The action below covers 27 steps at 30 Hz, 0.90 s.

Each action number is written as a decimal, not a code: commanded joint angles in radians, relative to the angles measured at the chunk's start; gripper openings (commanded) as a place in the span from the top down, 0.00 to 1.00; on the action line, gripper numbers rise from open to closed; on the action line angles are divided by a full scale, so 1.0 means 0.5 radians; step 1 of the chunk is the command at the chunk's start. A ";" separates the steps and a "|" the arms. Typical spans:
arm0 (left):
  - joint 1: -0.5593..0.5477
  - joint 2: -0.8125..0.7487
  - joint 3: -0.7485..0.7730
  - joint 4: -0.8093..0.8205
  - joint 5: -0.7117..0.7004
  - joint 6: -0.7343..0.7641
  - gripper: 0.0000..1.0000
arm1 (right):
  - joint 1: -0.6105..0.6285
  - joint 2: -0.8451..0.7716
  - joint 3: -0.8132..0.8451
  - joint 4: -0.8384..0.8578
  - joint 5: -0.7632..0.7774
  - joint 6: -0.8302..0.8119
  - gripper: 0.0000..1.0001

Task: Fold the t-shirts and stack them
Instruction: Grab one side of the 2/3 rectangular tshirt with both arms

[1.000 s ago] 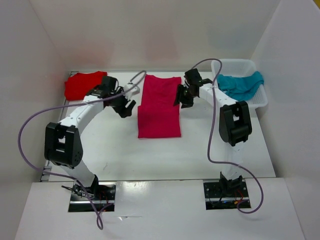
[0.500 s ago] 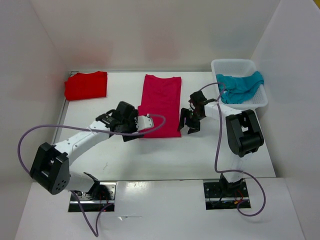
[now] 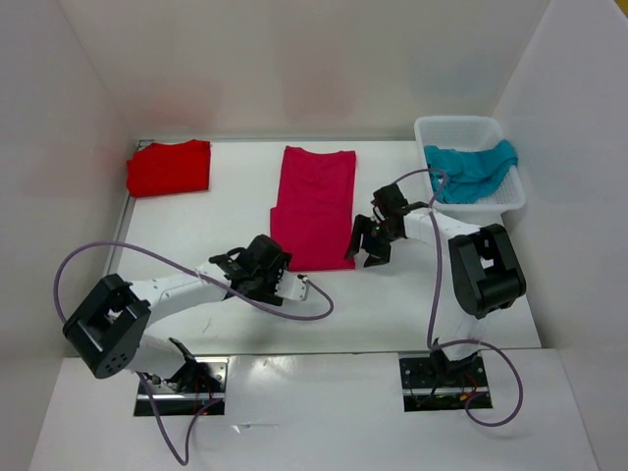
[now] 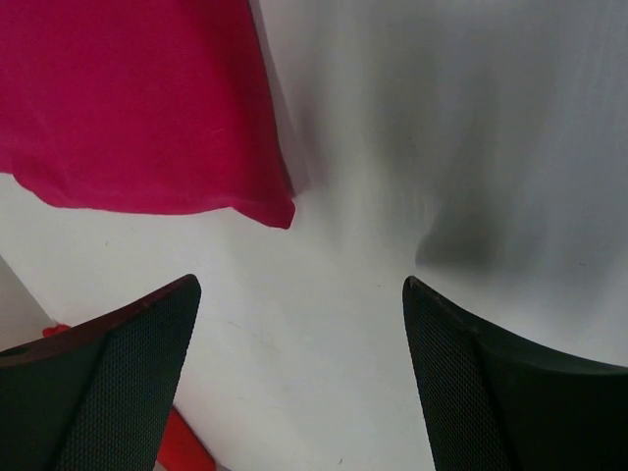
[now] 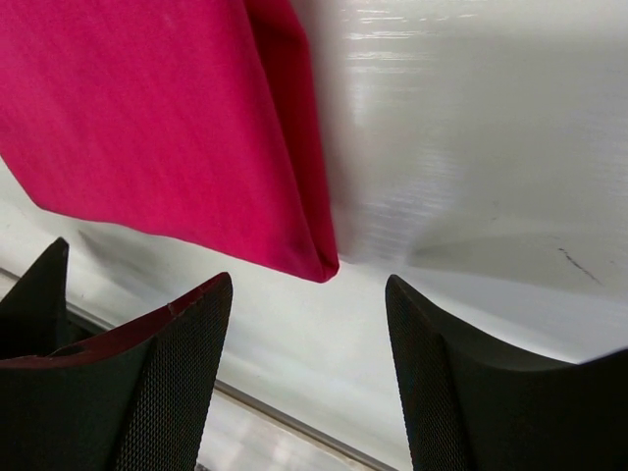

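The crimson-pink t-shirt [image 3: 314,206] lies flat mid-table as a long narrow strip. My left gripper [image 3: 275,263] hangs open just short of its near left corner, which shows beyond the fingers in the left wrist view [image 4: 128,98]; nothing sits between the jaws [image 4: 299,283]. My right gripper [image 3: 365,253] is open beside the near right corner, and that folded corner [image 5: 157,118] lies just ahead of its empty jaws [image 5: 308,280]. A folded bright red t-shirt [image 3: 169,167] rests at the back left. The teal-blue t-shirt [image 3: 471,167] is bunched in the basket.
The white lattice basket [image 3: 466,125] stands at the back right against the wall. White walls close the table on the left, back and right. The left arm's purple cable [image 3: 314,312] loops over the table in front of the shirt.
Both grippers have moved from beside the shirt's far half down to its near corners. Their jaws have spread wider. The shirts have not moved.
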 commanded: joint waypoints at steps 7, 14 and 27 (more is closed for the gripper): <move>-0.012 0.241 0.086 0.235 0.071 0.165 0.13 | 0.073 -0.073 -0.048 0.074 -0.011 0.070 0.31; 0.007 0.351 0.092 0.327 0.053 0.205 0.28 | 0.123 0.006 -0.088 0.092 0.007 0.131 0.30; 0.028 0.398 0.132 0.291 0.092 0.199 0.81 | 0.123 0.203 -0.008 0.200 -0.054 0.168 0.82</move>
